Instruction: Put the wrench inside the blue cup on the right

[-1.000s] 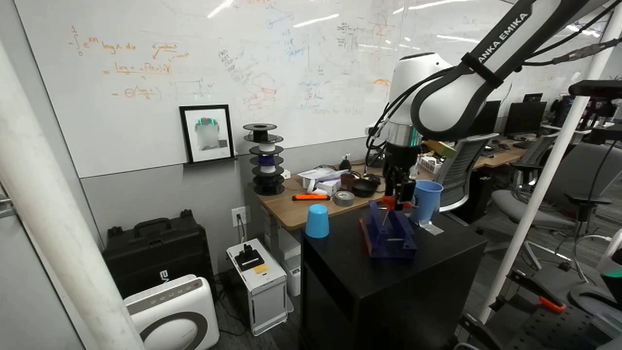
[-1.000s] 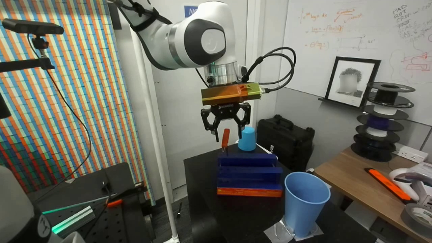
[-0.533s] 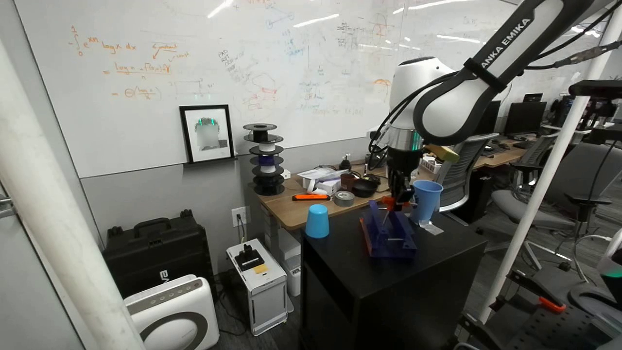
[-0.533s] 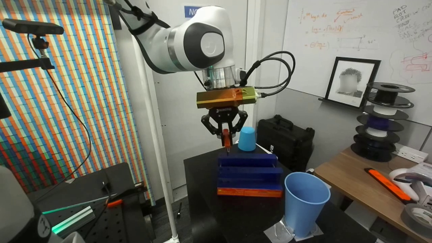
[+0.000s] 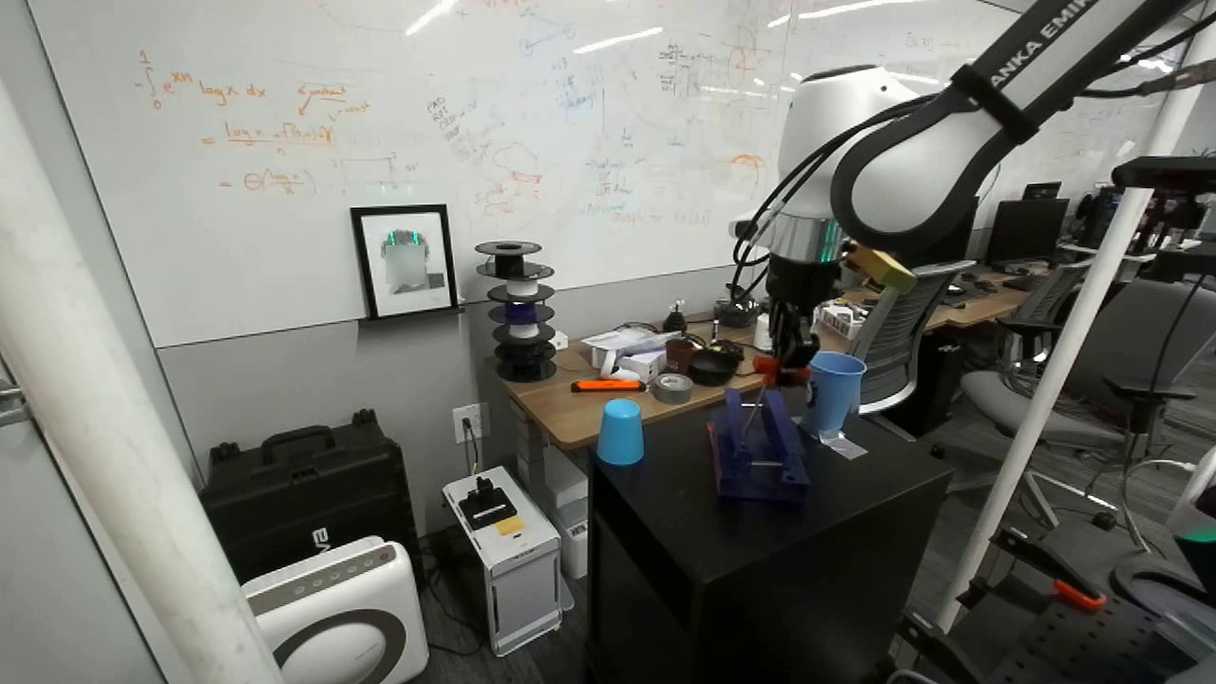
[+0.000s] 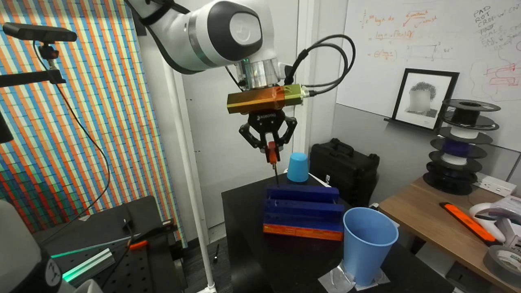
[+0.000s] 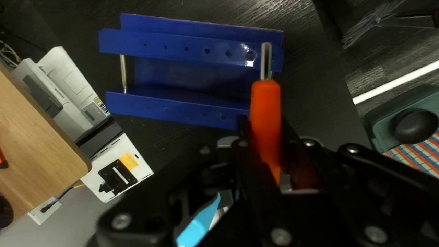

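The wrench, a tool with an orange handle (image 7: 265,113) and a thin metal shaft (image 6: 276,176), hangs upright in my gripper (image 6: 272,157). Both fingers press on the handle from either side. Below, the shaft reaches down to the dark blue rack (image 6: 303,211); whether its tip is still in a hole is hidden. The blue cup on the right (image 6: 365,256) stands upright, mouth up, beside the rack; it is also to the right in an exterior view (image 5: 838,388). Its visible inside shows nothing. In the wrist view the rack (image 7: 185,51) lies under the tool.
Another sky-blue cup (image 6: 298,167) stands upside down at the far corner of the black cabinet top (image 6: 285,260). Clear tape (image 6: 341,280) lies at the upright cup's base. A wooden desk (image 5: 560,418) with several items adjoins the cabinet, and a white pole (image 5: 1035,408) rises nearby.
The gripper has come down and shut on the orange handle, then risen with the tool. The rack has turned and shifted slightly. Both cups have stayed put.
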You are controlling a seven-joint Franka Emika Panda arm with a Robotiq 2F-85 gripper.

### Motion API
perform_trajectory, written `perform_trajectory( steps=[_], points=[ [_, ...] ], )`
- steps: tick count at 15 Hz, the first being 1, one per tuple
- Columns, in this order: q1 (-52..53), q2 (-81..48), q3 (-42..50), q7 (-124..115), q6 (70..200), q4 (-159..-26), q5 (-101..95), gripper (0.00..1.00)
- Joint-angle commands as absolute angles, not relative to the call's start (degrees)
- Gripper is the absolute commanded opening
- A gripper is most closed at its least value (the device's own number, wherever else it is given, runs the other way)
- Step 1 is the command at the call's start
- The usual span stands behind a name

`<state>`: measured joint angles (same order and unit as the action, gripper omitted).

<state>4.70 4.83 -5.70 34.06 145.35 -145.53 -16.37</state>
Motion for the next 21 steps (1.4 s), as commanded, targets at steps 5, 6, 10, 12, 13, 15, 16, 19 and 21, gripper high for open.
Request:
perform_trajectory(
  steps=[5, 6, 10, 12, 13, 15, 16, 19, 21],
  points=[
    [8.71, 27.62, -6.18, 29.22, 134.23, -150.78, -15.16, 0.14],
    [8.03, 29.73, -6.12, 27.09, 133.05, -150.58, -16.6, 0.14],
    [3.29, 33.35, -4.18, 19.82, 129.16, -148.46, -21.34, 0.14],
    [-0.11, 32.94, -3.17, 16.3, 129.29, -147.82, -24.09, 0.14],
    [-1.56, 32.19, -2.68, 14.94, 129.54, -147.48, -25.26, 0.14],
    [-4.04, 28.79, -1.8, 12.85, 130.27, -146.51, -27.26, 0.14],
    [-4.97, 26.96, -1.44, 11.99, 130.53, -146.03, -27.94, 0.14],
    [-7.52, 19.21, -1.67, 6.96, 131.59, -143.69, -31.0, 0.14],
    [-7.95, 14.54, -2.03, 3.31, 132.05, -141.54, -33.49, 0.14]
  ],
)
